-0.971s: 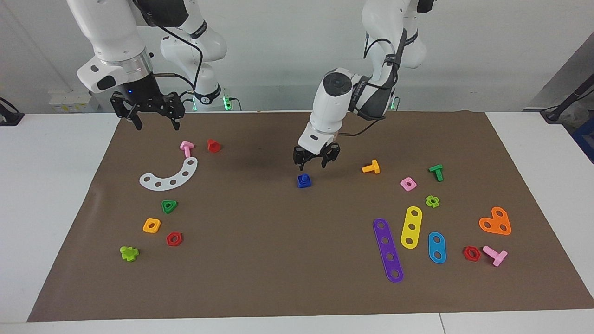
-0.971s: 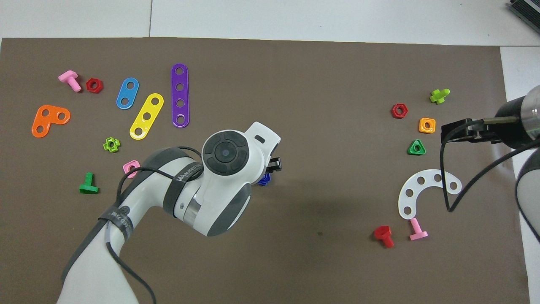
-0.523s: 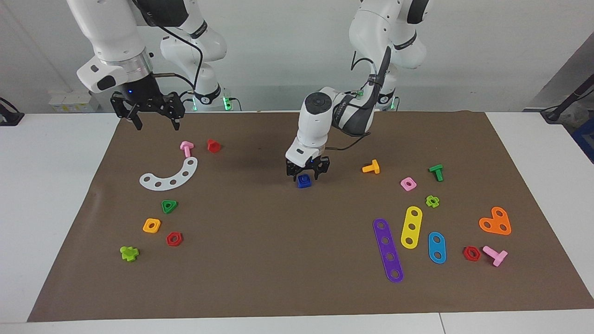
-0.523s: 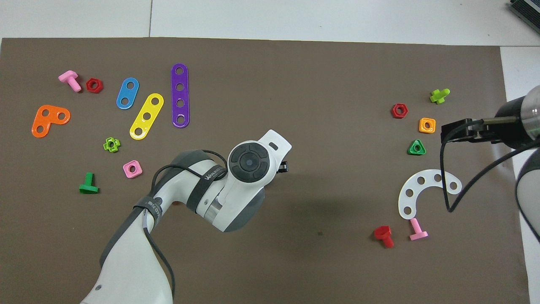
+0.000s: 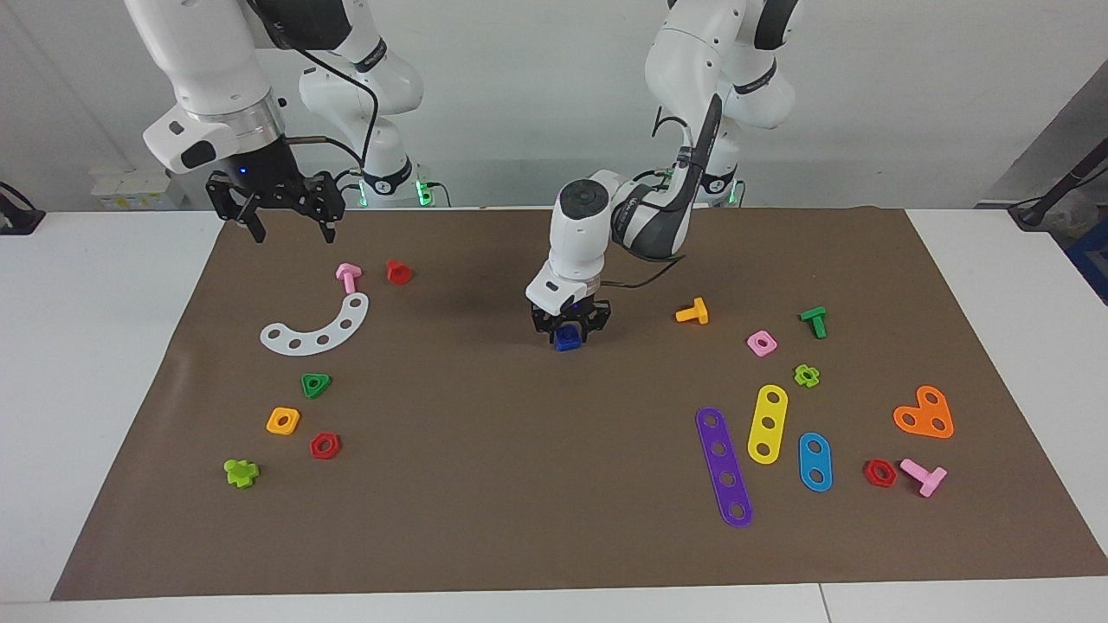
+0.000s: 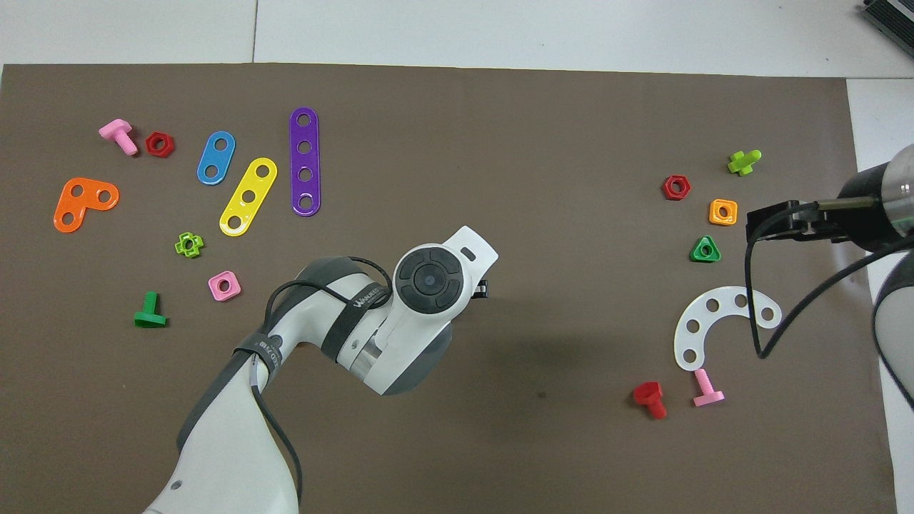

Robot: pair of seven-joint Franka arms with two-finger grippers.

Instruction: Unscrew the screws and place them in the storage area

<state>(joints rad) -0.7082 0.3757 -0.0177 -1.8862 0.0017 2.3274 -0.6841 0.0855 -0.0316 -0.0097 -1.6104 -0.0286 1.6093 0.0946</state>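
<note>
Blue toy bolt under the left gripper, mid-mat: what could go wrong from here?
1. The left gripper is down around the small blue plastic bolt, which sits in a blue piece on the brown table mat. A lift may drag that piece along.
2. The overhead view hides the bolt under the arm, so a slip could go unnoticed there.
The right gripper waits.

Mat (image 5: 537, 484) plain brown on white worktop (image 5: 95, 346); arms white with grey joints, fingers (image 5: 258, 229) black. Screw (image 5: 567, 339) blue. Strips: purple (image 5: 724, 467), yellow (image 5: 767, 423), blue (image 5: 814, 461); heart plate (image 5: 924, 414) orange; arc plate (image 5: 317, 327) white. Bolts: pink (image 5: 348, 277), red (image 5: 398, 272), orange (image 5: 693, 311), green (image 5: 814, 321). Nuts: green triangle (image 5: 316, 384), orange square (image 5: 283, 420), red hexagon (image 5: 325, 446), pink square (image 5: 762, 343).
</note>
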